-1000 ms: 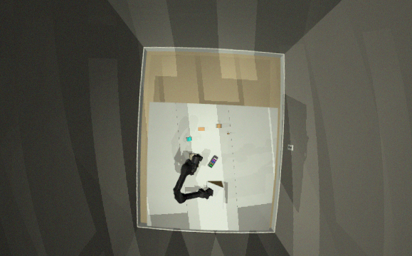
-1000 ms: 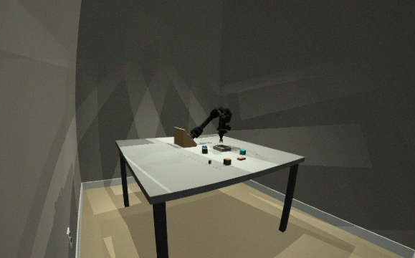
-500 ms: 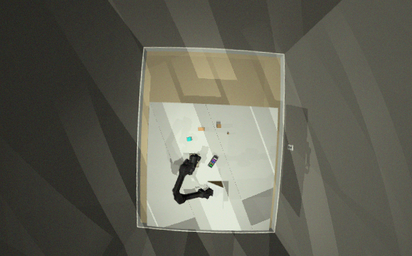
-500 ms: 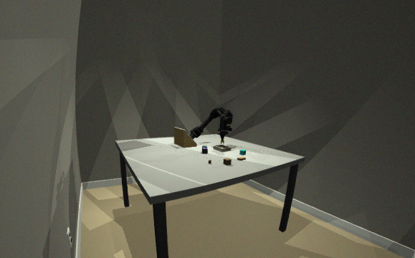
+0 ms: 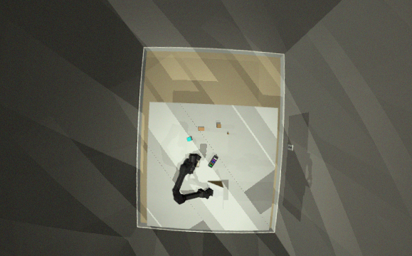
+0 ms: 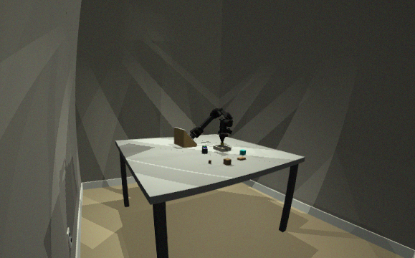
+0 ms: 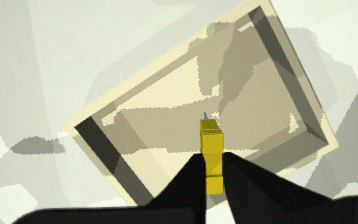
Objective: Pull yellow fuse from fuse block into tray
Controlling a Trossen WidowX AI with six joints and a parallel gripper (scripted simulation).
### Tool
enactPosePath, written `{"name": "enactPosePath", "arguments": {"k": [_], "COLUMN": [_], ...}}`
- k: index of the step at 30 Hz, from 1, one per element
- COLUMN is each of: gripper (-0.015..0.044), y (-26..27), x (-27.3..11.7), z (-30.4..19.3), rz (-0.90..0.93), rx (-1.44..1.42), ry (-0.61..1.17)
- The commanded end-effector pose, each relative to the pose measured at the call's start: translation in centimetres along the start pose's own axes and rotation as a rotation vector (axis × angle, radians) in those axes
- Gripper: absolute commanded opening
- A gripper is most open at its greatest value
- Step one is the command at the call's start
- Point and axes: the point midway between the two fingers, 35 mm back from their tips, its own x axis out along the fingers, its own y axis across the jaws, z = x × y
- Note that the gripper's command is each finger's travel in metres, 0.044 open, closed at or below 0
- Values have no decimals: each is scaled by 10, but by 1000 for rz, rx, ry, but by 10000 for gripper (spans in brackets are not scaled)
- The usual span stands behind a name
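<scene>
You won't find any text, label, brand, number or sign you can read in these views; at this size, you can't make out lettering on anything.

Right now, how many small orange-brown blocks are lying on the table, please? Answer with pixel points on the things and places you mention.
3: a flat piece (image 5: 201, 129) (image 6: 241, 158) nearest the cyan cube (image 5: 189, 139) (image 6: 242, 152), a brown cube (image 5: 218, 125) (image 6: 227, 162) farther along, and a tiny piece (image 5: 228, 133) (image 6: 209, 162) beyond that. The arm (image 5: 180, 180) (image 6: 207, 124) may hide others.
</scene>
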Motion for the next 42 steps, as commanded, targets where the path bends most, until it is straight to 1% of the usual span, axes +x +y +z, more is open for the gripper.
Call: {"name": "enactPosePath", "arguments": {"k": [1,2,14,15,18,20,42], "gripper": [0,0,315,330,330,330,330], "y": [1,1,0,0,0,0,1], "x": [5,5,3,1,-26,-34,-33], "z": [1,1,0,0,0,0,1], "rz": [0,0,1,1,0,0,2], "rx": [4,4,0,0,3,5,9], "ry": [-6,-6,0,0,-3,-4,-8]}}
